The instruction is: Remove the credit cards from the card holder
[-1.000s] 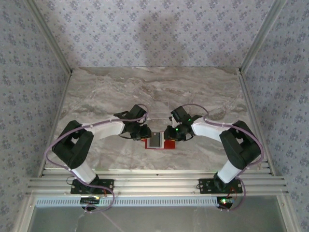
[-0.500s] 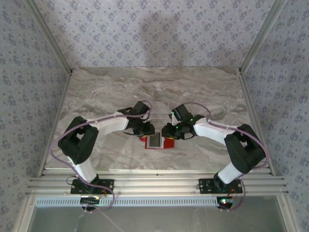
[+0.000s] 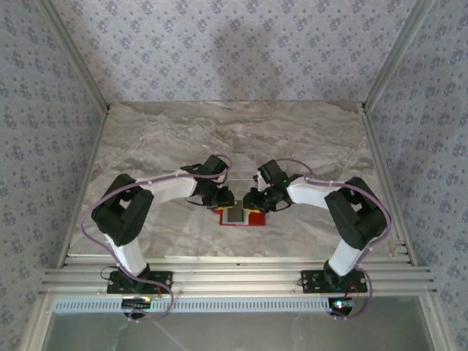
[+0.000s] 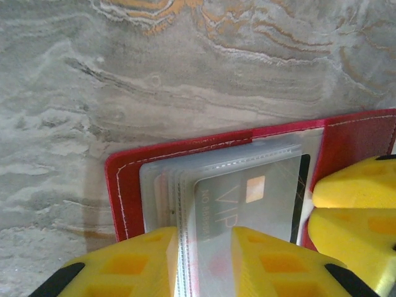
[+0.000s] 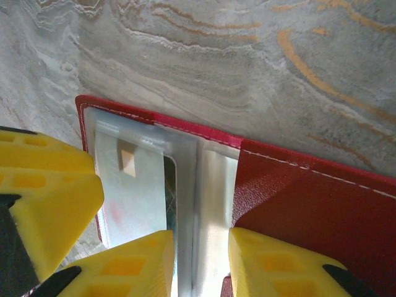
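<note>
- Left claw (image 4: 204,242) straddles the clear pockets of the open card holder (image 4: 120,185), fingers narrowly apart; whether it truly pinches, I cannot tell.
- Right claw (image 5: 204,244) likewise, astride the middle fold.
- Credit cards (image 4: 247,198) sit pocketed between the left fingers; none out on the worktop (image 4: 185,74) yet.

Left gripper (image 3: 225,200), right gripper (image 3: 253,202) low, nearly meeting; both jaws narrow.

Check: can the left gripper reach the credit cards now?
Likely yes: the card holder lies open and the left gripper straddles the sleeved credit cards; the right gripper sits beside, not blocking.
</note>
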